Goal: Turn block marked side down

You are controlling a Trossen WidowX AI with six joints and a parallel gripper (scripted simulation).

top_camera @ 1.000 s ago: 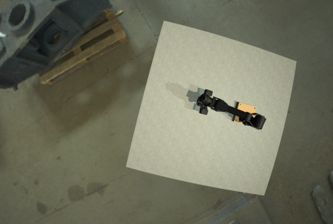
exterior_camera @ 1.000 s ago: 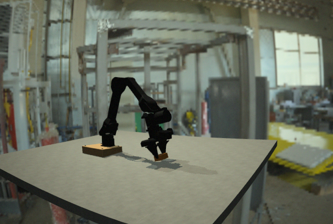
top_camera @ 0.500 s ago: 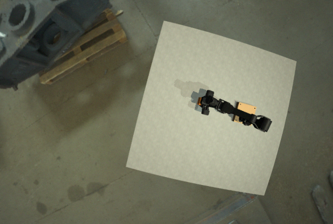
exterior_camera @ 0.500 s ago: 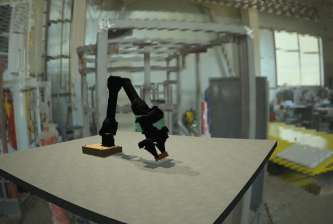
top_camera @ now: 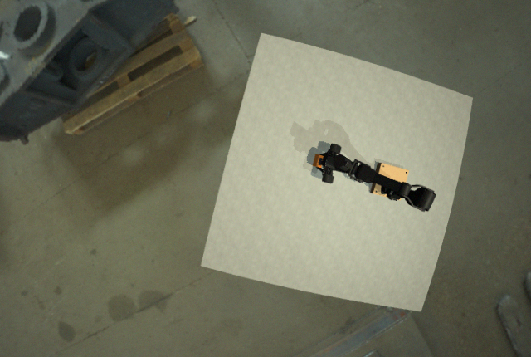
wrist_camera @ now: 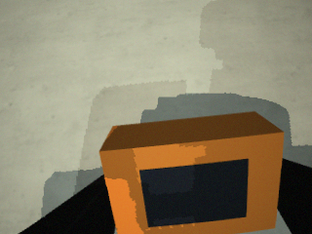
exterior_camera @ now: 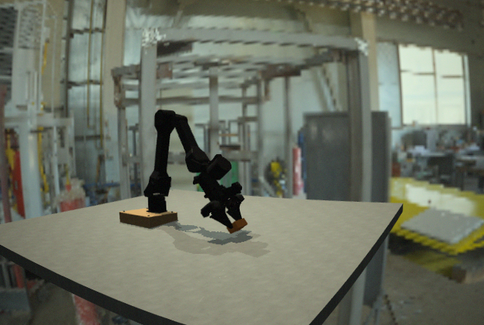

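The orange block [top_camera: 317,161] [exterior_camera: 237,226] [wrist_camera: 265,185] is held tilted a little above the table [top_camera: 279,232] [exterior_camera: 148,270] [wrist_camera: 44,58], with its shadow below it. Its marked side, with a dark rectangle [wrist_camera: 197,192], faces the wrist camera. My gripper [exterior_camera: 236,224] is shut on the block, with one black finger at each end of it. The fingers slant downward and away from the arm's base. The fingertips are partly hidden behind the block in the wrist view. The mark cannot be made out in the exterior view.
The arm's wooden base block [top_camera: 394,171] [exterior_camera: 147,218] stands on the table behind the gripper. The table's dark front edge [exterior_camera: 78,287] shows in the exterior view. A pallet [top_camera: 145,74] with a large metal casting lies on the floor, off the table.
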